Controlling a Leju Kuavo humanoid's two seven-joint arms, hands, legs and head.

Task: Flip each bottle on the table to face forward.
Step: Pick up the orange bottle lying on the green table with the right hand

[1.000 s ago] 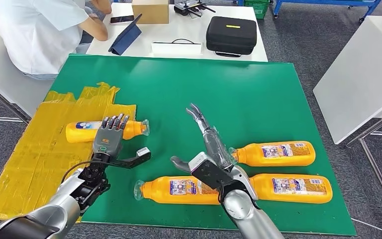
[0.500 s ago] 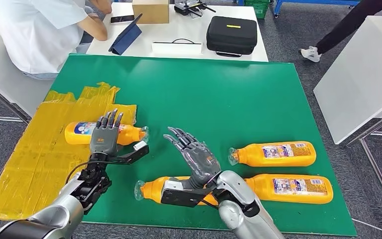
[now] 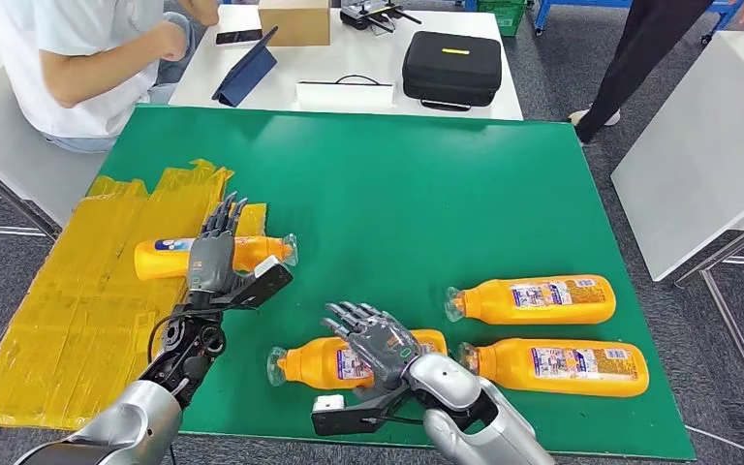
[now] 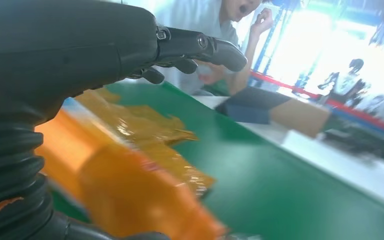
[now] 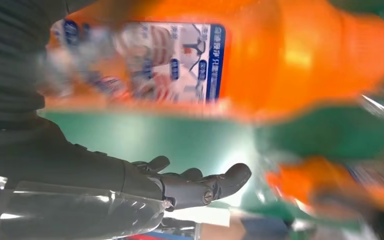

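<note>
Left robot hand (image 3: 215, 260) hovers over the bottle (image 3: 215, 255) on the yellow tape (image 3: 68, 310), fingers straight and spread, holding nothing; whether the palm touches the bottle I cannot tell, though the left wrist view shows the orange body just beneath it. That bottle lies on its side with its cap toward the table's middle.

Further right, the right robot hand (image 3: 376, 339) is spread palm-down over the near bottle (image 3: 334, 361), fingers apart and not closed on it (the right wrist view shows the bottle's printed label just beside the fingers). This bottle lies on the green table (image 3: 426, 184), cap to the left. To its right lie two more bottles, the far one (image 3: 533, 298) and the near-right one (image 3: 567, 366), both label-up and well apart from either hand.

My judgement: the step in hand is the turning of the near bottle. Next, the right fingers need to settle on its body and roll it about its long axis without nudging its neighbour.
</note>
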